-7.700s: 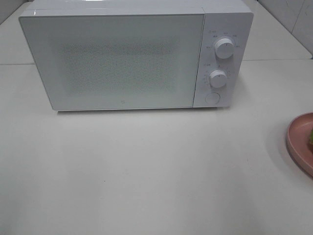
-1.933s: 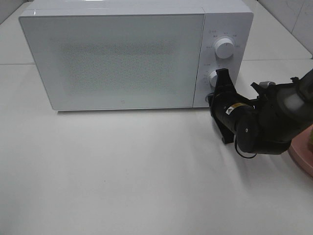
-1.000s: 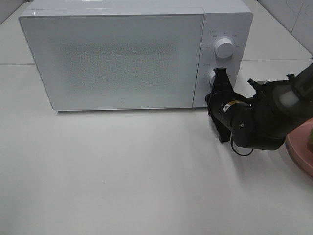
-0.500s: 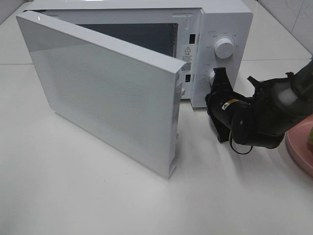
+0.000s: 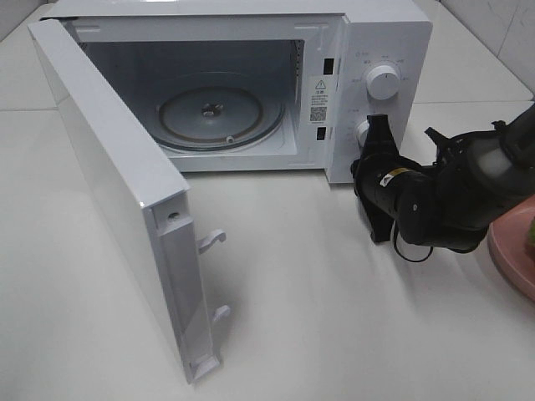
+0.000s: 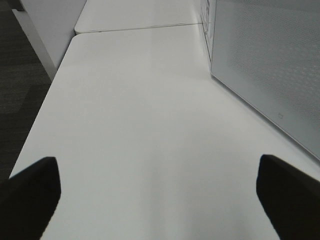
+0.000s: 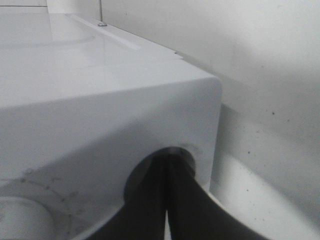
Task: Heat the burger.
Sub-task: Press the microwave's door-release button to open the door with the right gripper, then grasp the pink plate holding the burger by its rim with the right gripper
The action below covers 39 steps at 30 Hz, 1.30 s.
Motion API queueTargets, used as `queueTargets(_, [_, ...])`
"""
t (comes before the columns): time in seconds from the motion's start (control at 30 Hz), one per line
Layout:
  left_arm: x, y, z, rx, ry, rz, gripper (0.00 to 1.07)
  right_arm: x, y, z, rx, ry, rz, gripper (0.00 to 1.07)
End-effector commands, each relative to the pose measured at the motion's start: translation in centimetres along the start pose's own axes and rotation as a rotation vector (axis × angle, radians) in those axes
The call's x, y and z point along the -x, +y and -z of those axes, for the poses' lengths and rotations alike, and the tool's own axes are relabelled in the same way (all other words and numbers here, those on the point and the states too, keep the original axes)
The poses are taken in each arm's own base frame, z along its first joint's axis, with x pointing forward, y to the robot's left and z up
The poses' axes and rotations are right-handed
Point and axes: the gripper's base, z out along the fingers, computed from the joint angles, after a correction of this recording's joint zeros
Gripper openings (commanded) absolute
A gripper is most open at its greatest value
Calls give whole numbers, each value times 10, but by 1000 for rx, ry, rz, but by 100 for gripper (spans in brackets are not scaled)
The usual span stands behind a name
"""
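On the white surface (image 5: pixel 334 326), a white microwave (image 5: pixel 380 33) with its door (image 5: pixel 100 159) wide open, hinged at the left and angled out toward the front. Inside, a bare glass turntable (image 5: pixel 221 113).

Right end effector (image 7: pixel 167 160): fully closed, fingers pressed flat together, tips at the round button recess (image 7: pixel 187 155) low on the control panel (image 5: pixel 393 50), below the two knobs (image 5: pixel 383 81). Grips nothing.

Left end effector (image 6: pixel 159 200): spread as wide as it goes, both fingers (image 6: pixel 27 195) far apart at the edges of its wrist view. Holds nothing; hangs over the surface near the outer face of the door.

Burger (image 5: pixel 530 236): only a sliver of green and brown showing at the far right edge of the high view. Sits on the pink plate (image 5: pixel 508 251), well apart from the microwave, partly behind the right arm and cut off by the frame.
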Motion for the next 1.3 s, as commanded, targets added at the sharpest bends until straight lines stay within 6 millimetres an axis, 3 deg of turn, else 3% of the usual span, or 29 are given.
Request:
queueTargets(0.03, [-1, -1, 2, 1, -25, 10, 101, -7, 31, -5, 183, 41, 38, 0])
queueTargets(0.6, [-1, -1, 2, 1, -25, 10, 101, -1, 3, 19, 79, 46, 40, 0])
queueTargets(0.93, [-1, -1, 2, 1, -25, 10, 101, -1, -1, 21, 56, 62, 46, 0])
queueTargets(1.3, [-1, -1, 2, 1, -25, 10, 101, 7, -1, 42, 55, 43, 54, 0])
